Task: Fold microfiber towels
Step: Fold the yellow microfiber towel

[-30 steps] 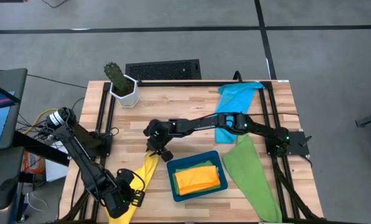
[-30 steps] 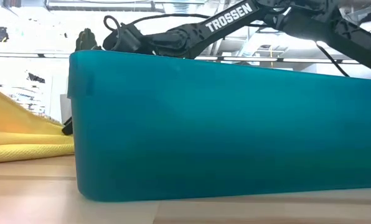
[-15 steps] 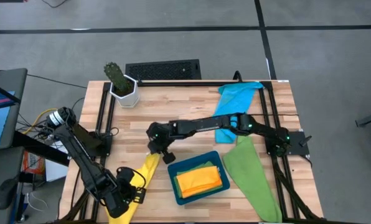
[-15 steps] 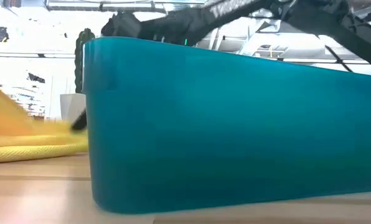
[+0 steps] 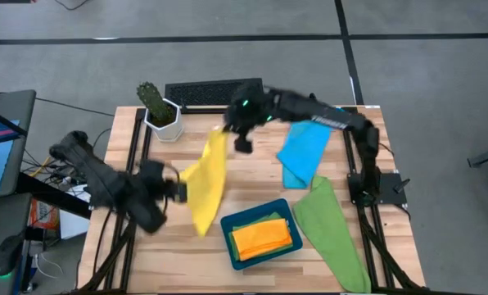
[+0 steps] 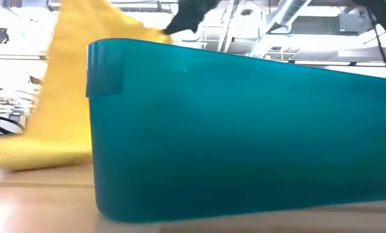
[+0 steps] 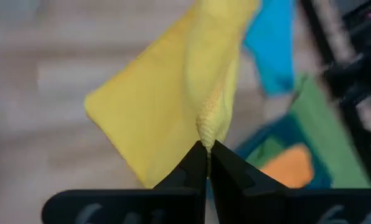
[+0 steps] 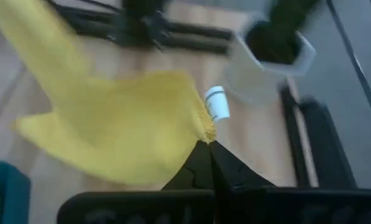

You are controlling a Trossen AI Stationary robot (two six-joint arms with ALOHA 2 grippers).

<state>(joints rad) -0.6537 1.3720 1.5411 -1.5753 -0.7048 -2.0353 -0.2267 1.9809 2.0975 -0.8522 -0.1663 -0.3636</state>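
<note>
While both arms are up over the table, this is how things look:

Yellow towel: it hangs in the air between the two arms, stretched from corner to corner, over the middle of the wooden table.
Left gripper: its fingers are pressed together on one corner of the yellow towel, at the left side of the table.
Right gripper: its fingers are pinched on the other corner, near the back of the table, by the cactus pot.
Blue towel: it lies flat on the right side of the table.
Green towel: it lies at the front right and hangs over the edge.
Orange towel: it sits folded in the teal tray, on top of another green towel.
</note>
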